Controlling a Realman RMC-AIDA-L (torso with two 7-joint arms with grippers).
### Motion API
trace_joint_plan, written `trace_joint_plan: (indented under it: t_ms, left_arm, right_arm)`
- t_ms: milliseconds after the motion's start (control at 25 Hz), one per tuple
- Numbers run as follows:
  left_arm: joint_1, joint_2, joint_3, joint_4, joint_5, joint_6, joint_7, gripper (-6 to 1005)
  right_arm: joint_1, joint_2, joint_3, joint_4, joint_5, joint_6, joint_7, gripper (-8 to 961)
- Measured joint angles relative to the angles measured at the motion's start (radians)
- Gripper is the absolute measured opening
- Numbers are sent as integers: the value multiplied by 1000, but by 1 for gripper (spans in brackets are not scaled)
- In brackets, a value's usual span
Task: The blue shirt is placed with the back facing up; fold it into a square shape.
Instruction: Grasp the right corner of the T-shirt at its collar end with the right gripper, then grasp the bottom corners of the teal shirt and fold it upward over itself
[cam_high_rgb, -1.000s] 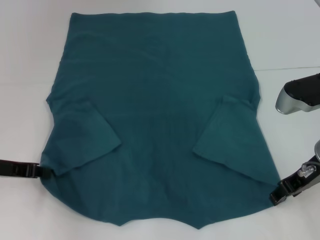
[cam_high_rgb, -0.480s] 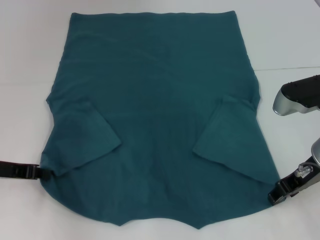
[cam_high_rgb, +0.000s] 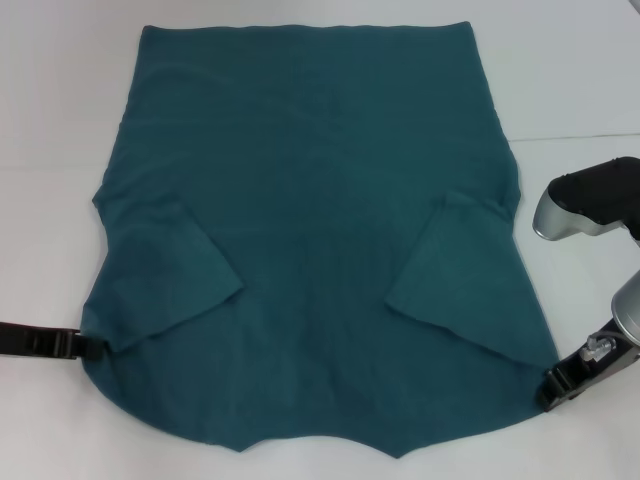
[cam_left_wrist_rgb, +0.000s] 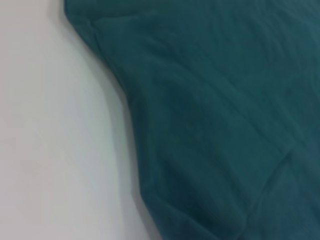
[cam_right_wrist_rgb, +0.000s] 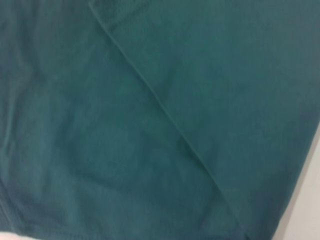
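Note:
The blue shirt lies flat on the white table, plain side up, with both short sleeves folded inward: one sleeve on the left, the other sleeve on the right. My left gripper rests low at the shirt's near left edge. At the near right corner of the fabric sits my right gripper. The left wrist view shows the shirt's curved edge against the table. Teal cloth with a diagonal fold line fills the right wrist view.
A silver and black joint of my right arm hangs over the table just right of the shirt. A thin seam line crosses the table at the far right. White tabletop surrounds the shirt on both sides.
The right arm's silver joint has swung left, closer to the shirt, and the right gripper has shifted slightly inward at the corner. The left gripper and the shirt have not moved.

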Motion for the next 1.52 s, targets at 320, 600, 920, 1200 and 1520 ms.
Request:
trace_joint_plan:
  t_ms: [320, 600, 920, 1200, 1520]
  left_arm:
    - [2, -3, 0, -1, -1, 0, 4, 50]
    - [4, -3, -5, -2, -1, 10, 5, 51]
    - [3, 17, -37, 15, 2, 139, -2, 50]
    - [9, 45, -95, 69, 55, 351, -21, 51]
    - [-4, 48, -51, 92, 183, 531, -65, 50]
  right_arm:
    - [0, -1, 4, -2, 1, 17, 0, 314]
    - [1, -2, -3, -12, 1, 36, -14, 73]
    - [-22, -5, 6, -111, 73, -73, -99, 73]
    - [-22, -7, 10, -154, 68, -253, -168, 73]
    - [4, -6, 17, -162, 68, -425, -241, 73]
